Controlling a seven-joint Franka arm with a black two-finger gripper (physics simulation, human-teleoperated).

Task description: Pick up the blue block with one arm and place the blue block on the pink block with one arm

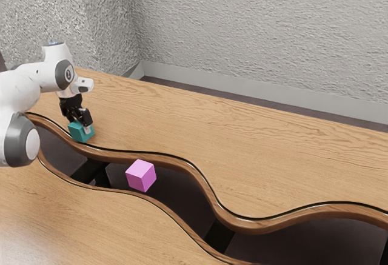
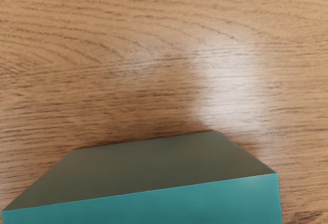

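The blue block (image 1: 81, 133), teal in colour, sits on the far wooden tabletop close to the wavy slot, at the exterior view's left. My gripper (image 1: 79, 119) comes down on it from above, with a black finger against each side of the block's upper part, shut on it. The block (image 2: 148, 183) looms large right under my hand in the wrist view, with wood grain beyond it. The pink block (image 1: 140, 175) rests at the near lip of the slot, lower and to the exterior view's right of the gripper, apart from it.
A dark wavy slot (image 1: 182, 198) runs across the wooden table (image 1: 254, 137) from left to right, splitting it into far and near parts. Grey textured walls (image 1: 254, 28) stand behind the table. My white arm (image 1: 24, 107) fills the exterior view's left edge.
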